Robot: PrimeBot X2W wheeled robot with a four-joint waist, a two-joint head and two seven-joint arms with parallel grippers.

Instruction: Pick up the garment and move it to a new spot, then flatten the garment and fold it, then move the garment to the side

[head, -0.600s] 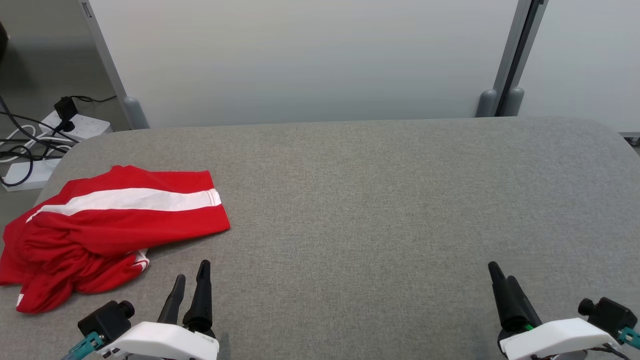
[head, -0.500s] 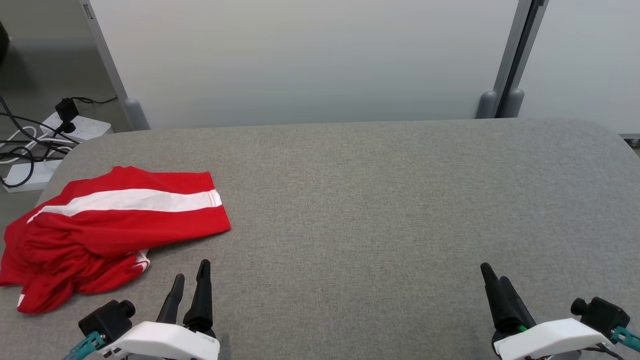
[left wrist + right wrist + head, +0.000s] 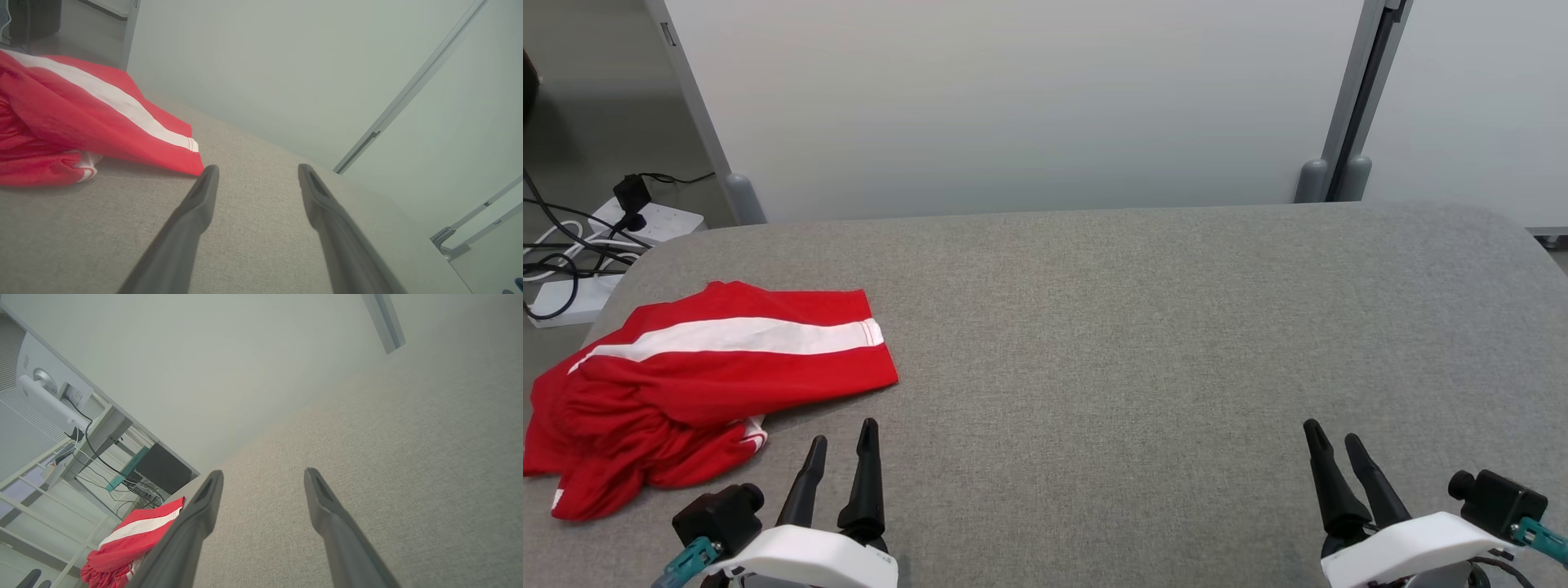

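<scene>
A red garment [image 3: 711, 384] with a broad white stripe lies in a loose heap at the left edge of the grey fabric-covered counter [image 3: 1094, 327]. One part is spread fairly flat toward the middle, and the rest is bunched and wrinkled. Nothing touches it, so the pick-up appears not yet begun. The left gripper [image 3: 844, 433] hovers at the near edge, just beside the garment's nearest folds, with its jaws parted and empty. It is probably there because it is the closer arm for a first grasp. The right gripper [image 3: 1331, 431] hangs well apart toward the near right corner, jaws likewise parted and empty, which leaves the bare middle of the counter free as a likely new spot. A power strip [image 3: 645, 216] with cables sits on the floor beyond the far left corner.
</scene>
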